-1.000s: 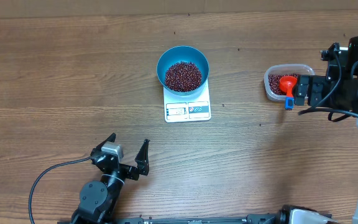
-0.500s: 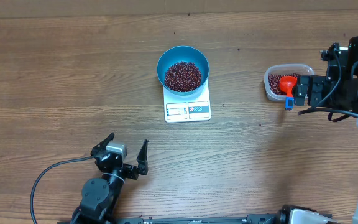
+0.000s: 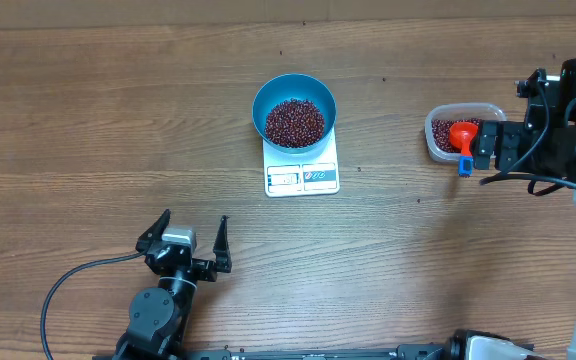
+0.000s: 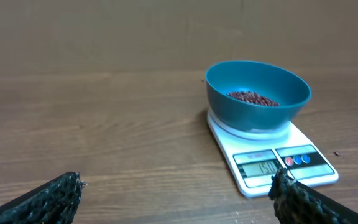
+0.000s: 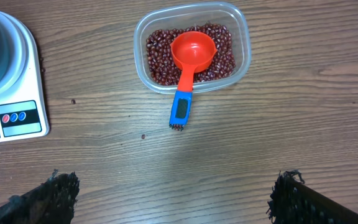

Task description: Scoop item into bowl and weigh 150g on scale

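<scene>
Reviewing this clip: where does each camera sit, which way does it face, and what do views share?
Overhead: above the table, looking straight down; bowl of beans on the scale mid-frame, left gripper at bottom, right arm at right edge.
Left wrist: low near the table, facing roughly level toward bowl and scale; its open fingertips in the bottom corners.
Right wrist: higher, looking down at the tub and scoop; its fingertips in the bottom corners.
Shared: both wrist views catch the scale.

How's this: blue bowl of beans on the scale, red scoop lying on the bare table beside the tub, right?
Not quite: the red scoop rests in the clear tub, handle over its rim, per the right wrist view. The bowl is on the scale.
</scene>
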Motion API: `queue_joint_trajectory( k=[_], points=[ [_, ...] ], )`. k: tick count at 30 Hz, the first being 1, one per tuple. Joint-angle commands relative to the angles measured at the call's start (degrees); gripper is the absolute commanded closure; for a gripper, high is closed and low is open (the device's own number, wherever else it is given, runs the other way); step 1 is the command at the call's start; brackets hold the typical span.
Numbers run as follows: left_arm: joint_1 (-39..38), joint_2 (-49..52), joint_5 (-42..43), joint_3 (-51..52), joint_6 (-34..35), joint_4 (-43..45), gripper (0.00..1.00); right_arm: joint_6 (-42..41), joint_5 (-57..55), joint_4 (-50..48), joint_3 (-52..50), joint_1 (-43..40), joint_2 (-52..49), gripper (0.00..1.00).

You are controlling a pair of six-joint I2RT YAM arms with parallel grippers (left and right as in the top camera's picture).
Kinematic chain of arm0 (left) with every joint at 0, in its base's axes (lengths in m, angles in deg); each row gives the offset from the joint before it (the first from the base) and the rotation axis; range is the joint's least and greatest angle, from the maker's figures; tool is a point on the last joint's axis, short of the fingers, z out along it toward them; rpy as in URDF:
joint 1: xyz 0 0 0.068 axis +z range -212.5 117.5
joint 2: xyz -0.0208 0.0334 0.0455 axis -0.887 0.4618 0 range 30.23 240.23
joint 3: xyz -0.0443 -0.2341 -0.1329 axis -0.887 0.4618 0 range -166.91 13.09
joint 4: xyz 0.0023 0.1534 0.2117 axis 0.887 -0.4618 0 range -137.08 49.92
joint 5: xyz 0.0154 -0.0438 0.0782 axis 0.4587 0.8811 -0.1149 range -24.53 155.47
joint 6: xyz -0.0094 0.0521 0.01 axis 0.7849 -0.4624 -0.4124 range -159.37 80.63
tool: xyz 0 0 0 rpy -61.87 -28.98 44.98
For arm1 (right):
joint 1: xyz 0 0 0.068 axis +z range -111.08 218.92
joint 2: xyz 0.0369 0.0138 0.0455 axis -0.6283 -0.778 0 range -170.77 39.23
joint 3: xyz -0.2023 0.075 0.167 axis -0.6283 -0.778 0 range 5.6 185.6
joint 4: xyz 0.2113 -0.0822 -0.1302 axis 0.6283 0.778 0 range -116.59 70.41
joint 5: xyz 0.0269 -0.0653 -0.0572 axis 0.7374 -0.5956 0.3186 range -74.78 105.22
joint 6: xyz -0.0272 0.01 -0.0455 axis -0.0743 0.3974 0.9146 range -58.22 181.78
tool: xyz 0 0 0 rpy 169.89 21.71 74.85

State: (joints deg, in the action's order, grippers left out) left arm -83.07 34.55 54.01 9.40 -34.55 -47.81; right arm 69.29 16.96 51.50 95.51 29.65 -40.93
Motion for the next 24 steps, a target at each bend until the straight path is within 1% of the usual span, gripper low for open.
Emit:
queue_joint_trajectory(
  k=[1,6,9,10,15,17,20,24],
  points=[
    [0.44,0.13,-3.37,0.24,-3.61,1.38,0.01,0.07,0.52,-0.17,1.22,0.22,0.00,0.00],
    [0.46,0.13,-7.74,0.24,-4.55,1.62,0.00,0.09,0.52,-0.17,1.22,0.22,0.00,0.00],
    [1.14,0.13,-8.44,0.24,-5.35,1.68,0.00,0.09,0.52,-0.17,1.22,0.22,0.00,0.00],
    [1.62,0.13,-8.31,0.24,-5.27,1.66,0.00,0.09,0.52,-0.17,1.22,0.22,0.00,0.00],
    [3.48,0.13,-1.99,0.24,-5.03,2.47,0.00,0.09,0.52,-0.17,1.22,0.22,0.00,0.00],
    [3.48,0.13,-2.10,0.24,-5.31,3.32,0.00,0.09,0.52,-0.17,1.22,0.22,0.00,0.00],
    [3.74,0.13,-4.66,0.24,-8.24,4.90,0.00,0.09,0.52,-0.17,1.22,0.22,0.00,0.00],
    [5.70,0.13,-11.43,0.24,-9.18,4.52,0.01,0.09,0.52,-0.17,1.22,0.22,0.00,0.00]
  ],
)
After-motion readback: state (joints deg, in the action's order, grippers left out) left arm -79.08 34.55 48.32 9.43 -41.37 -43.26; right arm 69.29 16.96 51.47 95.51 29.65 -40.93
